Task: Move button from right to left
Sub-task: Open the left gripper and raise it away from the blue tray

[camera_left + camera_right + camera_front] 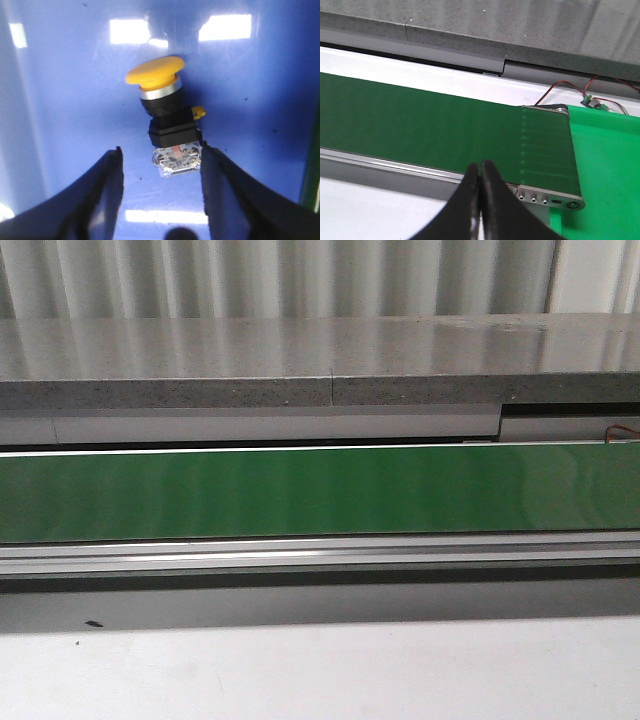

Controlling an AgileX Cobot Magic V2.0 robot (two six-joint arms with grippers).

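Left wrist view: button lay on blue bin floor, between spread fingers of left gripper, untouched; long axis ran straight away from gripper, yellow cap farthest. Right gripper clenched empty over green belt, farther off.

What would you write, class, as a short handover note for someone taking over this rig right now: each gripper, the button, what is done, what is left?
Left gripper: open, fingers either side of the button's clear contact block; no grip visible.
Right gripper: shut, empty, above the green conveyor belt's near edge.
Button: lies on its side on a blue surface, yellow cap pointing away from the fingers.
Done: the button appears to sit at the left arm's side.
Left: whether it is being released or picked up cannot be told; confirm which before moving the arm.
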